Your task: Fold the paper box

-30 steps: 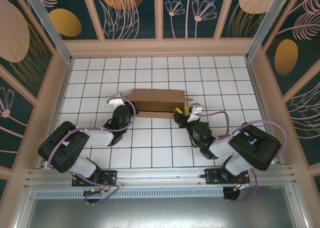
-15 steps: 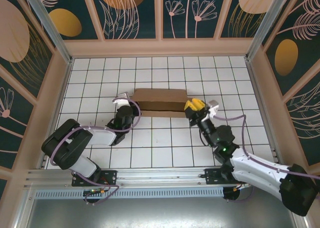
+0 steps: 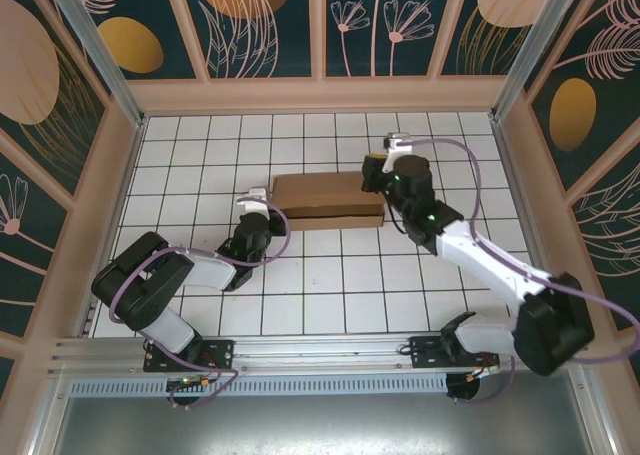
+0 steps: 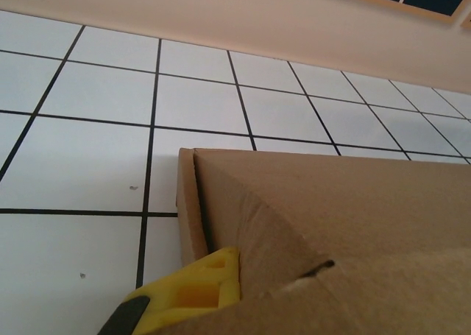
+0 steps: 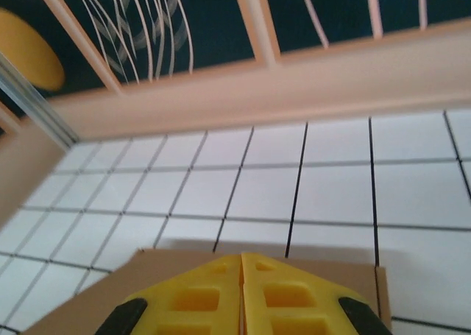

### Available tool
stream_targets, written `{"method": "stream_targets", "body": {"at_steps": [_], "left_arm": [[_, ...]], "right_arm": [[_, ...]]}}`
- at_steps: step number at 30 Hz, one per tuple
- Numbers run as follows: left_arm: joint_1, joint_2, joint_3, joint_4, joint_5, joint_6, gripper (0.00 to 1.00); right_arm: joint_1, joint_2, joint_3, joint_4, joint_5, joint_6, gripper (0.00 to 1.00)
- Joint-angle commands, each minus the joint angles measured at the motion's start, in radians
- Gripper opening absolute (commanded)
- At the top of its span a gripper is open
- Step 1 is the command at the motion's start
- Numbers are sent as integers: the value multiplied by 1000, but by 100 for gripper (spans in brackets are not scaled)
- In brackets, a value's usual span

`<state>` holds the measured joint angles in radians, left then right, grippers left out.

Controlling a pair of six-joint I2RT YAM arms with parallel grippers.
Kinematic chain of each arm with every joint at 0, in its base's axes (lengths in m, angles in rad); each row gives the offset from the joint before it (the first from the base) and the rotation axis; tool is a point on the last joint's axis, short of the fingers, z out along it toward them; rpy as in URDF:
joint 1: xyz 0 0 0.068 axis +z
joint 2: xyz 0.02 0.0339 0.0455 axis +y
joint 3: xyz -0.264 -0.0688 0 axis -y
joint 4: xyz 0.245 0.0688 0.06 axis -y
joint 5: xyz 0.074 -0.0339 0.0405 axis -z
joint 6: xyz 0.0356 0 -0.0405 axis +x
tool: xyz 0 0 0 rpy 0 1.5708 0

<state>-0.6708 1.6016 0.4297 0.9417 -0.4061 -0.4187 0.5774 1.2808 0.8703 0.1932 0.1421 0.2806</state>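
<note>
The paper box (image 3: 330, 197) is a brown cardboard box, its lid not fully closed, in the middle of the tiled floor. My left gripper (image 3: 270, 213) is at its left end. In the left wrist view one yellow finger (image 4: 197, 289) lies against the end flap of the paper box (image 4: 331, 210), and cardboard hides the other finger. My right gripper (image 3: 374, 183) reaches over the box's right end from the front right. In the right wrist view the right gripper (image 5: 241, 258) has its yellow fingertips pressed together just above the cardboard (image 5: 88, 305), with nothing between them.
Peach-coloured low walls (image 3: 320, 95) enclose the white tiled floor (image 3: 330, 285) on three sides. The right arm (image 3: 480, 260) stretches diagonally across the right half of the floor. The left arm (image 3: 180, 275) lies low at the front left.
My right arm has swung from the box's near right corner up over its right end, and its jaws have closed. The box top is still not fully closed. The left gripper edged right.
</note>
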Motion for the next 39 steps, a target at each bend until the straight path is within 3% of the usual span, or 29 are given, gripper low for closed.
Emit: {"method": "stream_targets", "body": {"at_steps": [1, 4, 9, 13, 17, 25, 30, 32, 33, 35, 39], "left_arm": [[-13, 29, 2, -212, 80, 50, 8], [-13, 9, 54, -322, 99, 40, 17], [-12, -38, 97, -494, 118, -85, 38], [-12, -113, 48, -551, 127, -190, 43], [-13, -234, 16, -598, 157, -221, 43], [-13, -415, -44, -706, 75, -281, 35], [-7, -456, 63, -783, -41, -204, 29], [26, -435, 135, -791, -37, -166, 29], [61, -407, 182, -809, -3, -169, 24], [147, -332, 272, -833, 159, -191, 0], [245, -124, 437, -805, 570, -195, 0]], "right_arm": [[-2, 144, 73, -190, -39, 37, 6], [-1, 292, 114, -218, -25, 54, 3], [0, 377, 79, -140, -41, 74, 0], [1, 432, 76, -132, -29, 70, 0], [0, 473, 70, -133, -8, 59, 0], [-3, 495, 52, -109, -9, 40, 4], [-4, 513, 56, -127, -29, 10, 5], [-4, 520, 49, -126, -43, -1, 5], [-4, 524, 46, -128, -50, -8, 5], [-3, 539, 44, -135, -66, -21, 6], [-6, 570, 72, -181, -97, -51, 7]]}}
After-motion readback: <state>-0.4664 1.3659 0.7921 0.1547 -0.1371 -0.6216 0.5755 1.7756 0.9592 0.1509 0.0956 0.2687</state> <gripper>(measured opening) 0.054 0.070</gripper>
